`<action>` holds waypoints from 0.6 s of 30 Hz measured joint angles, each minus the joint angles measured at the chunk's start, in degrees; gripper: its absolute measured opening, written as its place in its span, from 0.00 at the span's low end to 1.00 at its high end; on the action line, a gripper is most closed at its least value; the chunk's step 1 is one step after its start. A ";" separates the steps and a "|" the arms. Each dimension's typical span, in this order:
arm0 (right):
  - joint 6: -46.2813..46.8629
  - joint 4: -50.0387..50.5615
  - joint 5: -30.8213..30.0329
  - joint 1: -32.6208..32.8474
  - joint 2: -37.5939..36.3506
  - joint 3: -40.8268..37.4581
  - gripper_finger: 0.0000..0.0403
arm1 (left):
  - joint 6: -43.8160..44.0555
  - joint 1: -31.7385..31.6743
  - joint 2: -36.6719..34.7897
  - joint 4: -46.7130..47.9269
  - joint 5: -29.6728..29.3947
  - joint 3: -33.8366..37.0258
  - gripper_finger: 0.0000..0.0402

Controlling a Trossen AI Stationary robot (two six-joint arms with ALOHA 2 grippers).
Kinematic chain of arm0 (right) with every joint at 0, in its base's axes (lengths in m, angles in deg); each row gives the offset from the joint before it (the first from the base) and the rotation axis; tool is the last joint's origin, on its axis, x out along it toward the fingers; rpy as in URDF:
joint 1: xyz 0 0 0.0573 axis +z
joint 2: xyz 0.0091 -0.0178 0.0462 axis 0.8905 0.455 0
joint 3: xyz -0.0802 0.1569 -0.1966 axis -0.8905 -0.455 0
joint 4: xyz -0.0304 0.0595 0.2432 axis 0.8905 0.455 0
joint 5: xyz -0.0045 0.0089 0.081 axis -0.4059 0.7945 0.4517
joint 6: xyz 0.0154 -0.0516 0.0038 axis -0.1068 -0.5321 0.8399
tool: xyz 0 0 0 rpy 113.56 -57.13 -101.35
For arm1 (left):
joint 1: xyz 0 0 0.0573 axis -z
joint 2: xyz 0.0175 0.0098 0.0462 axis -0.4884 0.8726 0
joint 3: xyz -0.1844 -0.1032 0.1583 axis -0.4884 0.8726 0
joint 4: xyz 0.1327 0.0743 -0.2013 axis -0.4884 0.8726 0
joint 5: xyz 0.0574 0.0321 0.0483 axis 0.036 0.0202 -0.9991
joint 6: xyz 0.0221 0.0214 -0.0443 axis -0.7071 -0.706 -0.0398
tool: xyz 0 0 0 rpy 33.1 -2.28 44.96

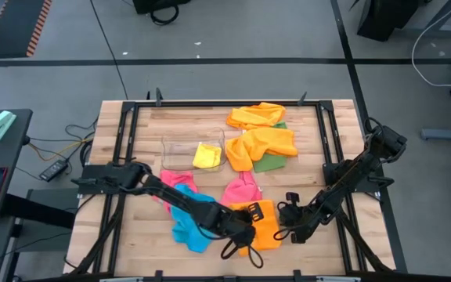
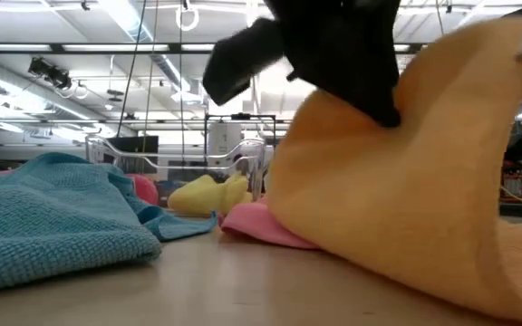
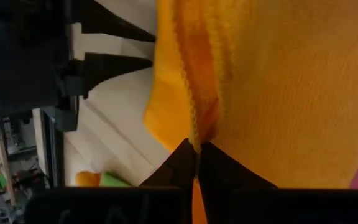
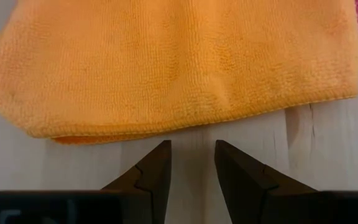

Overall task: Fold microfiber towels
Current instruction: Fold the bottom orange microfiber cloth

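Observation:
An orange microfiber towel (image 1: 263, 223) lies near the table's front edge, to the right of the middle. One side of it is raised, as the low view shows (image 2: 406, 181). My left gripper (image 1: 247, 229) reaches in from the left and is shut on that towel (image 3: 278, 87). My right gripper (image 4: 191, 163) stands open just to the right of the towel's low rounded edge (image 4: 166, 127), with bare table between its fingers. A blue towel (image 1: 188, 231) and two pink towels (image 1: 177, 184) (image 1: 241, 188) lie crumpled to the left and behind. My left gripper pinches the orange towel's stitched edge (image 3: 194, 130) between its two fingertips (image 3: 182, 163). One layer or several, I cannot tell. The fingers slant down from the table's left. The held side (image 2: 352, 136) is lifted and curves up, while the towel's other part (image 2: 515, 263) stays on the table.
A clear bin (image 1: 180, 150) with a yellow towel (image 1: 207, 154) in it stands behind the middle. More orange towels (image 1: 258, 116) (image 1: 266, 143) and a green one (image 1: 272, 163) lie at the far right. Black rails (image 1: 120, 157) run along the table's sides.

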 joint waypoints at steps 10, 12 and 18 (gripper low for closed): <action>-0.22 -0.31 -1.56 0.02 0.13 0.11 0.33 | -8.54 -1.06 5.58 -13.78 1.13 -0.11 0.03; -0.22 -0.37 -1.62 0.02 0.15 0.11 0.33 | -8.47 -1.51 5.93 -15.01 1.16 -0.09 0.05; -0.39 -0.57 -2.32 0.02 0.20 0.09 0.33 | -8.21 -3.30 6.45 -17.90 4.37 -0.07 0.02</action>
